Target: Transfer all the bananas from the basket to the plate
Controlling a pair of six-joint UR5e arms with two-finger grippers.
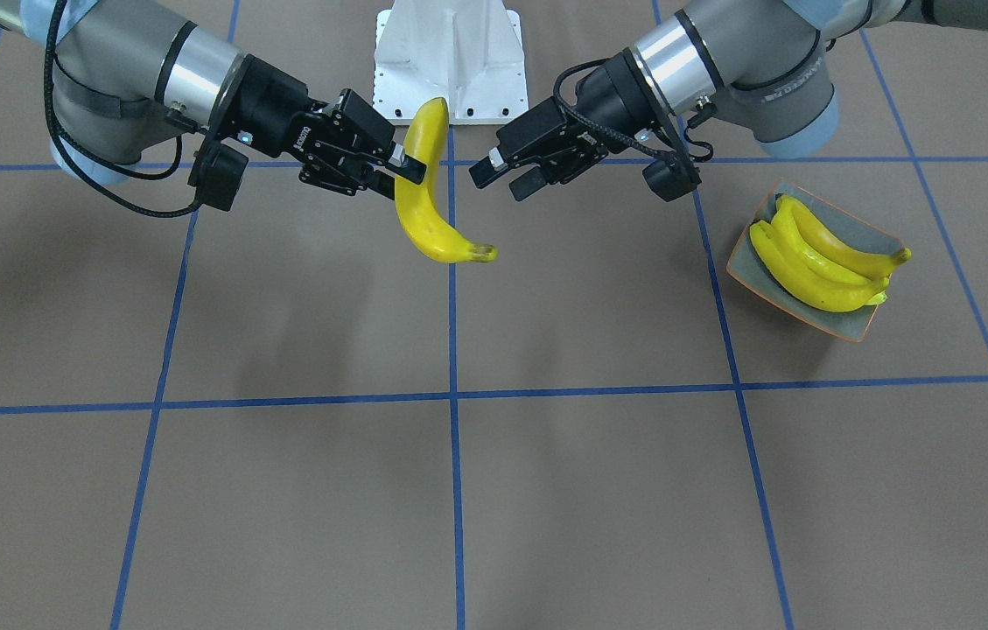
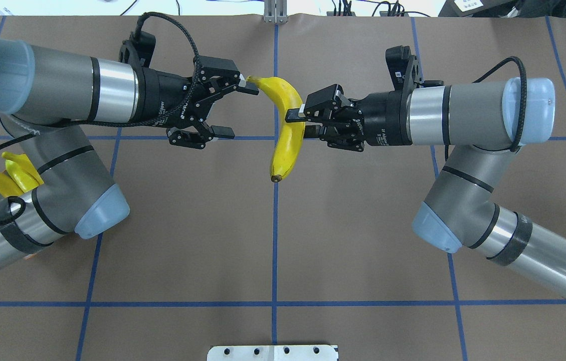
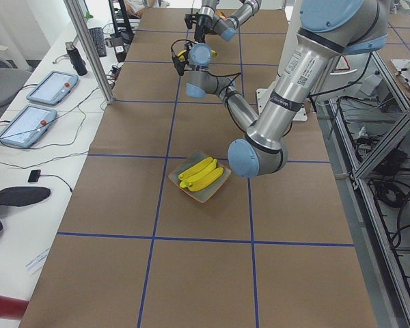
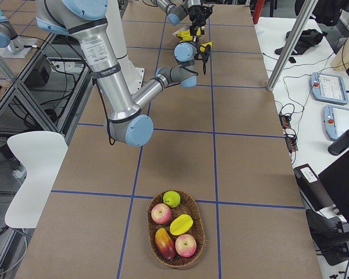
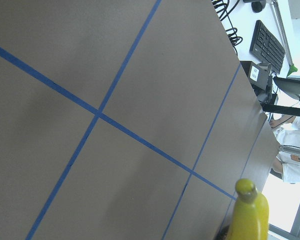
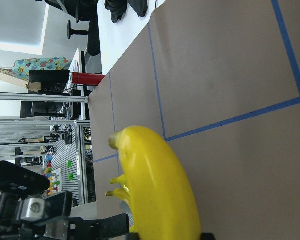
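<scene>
The right tool (image 1: 406, 171) is pinching one banana (image 1: 423, 210) near its upper third, with one finger lying across the fruit's face and the other hidden behind it. The banana is hanging clear above the counter (image 1: 590, 490), over the centre blue grid line, with its long axis running roughly along that line and its dark lower tip pointing away from the robot's base. The left tool (image 1: 502, 179) is facing it from the opposite side with its fingers spread and nothing between them. In the overhead view one of its fingertips is sitting just beside the banana's stem end, and contact cannot be confirmed. The plate (image 1: 839, 324) is resting on the counter on the robot's left side, well apart from both tools, and it is carrying three bananas (image 1: 817, 271) lying side by side, touching one another. The basket (image 4: 149, 224) is standing at the far end of the counter on the robot's right side and is holding other mixed fruit.
</scene>
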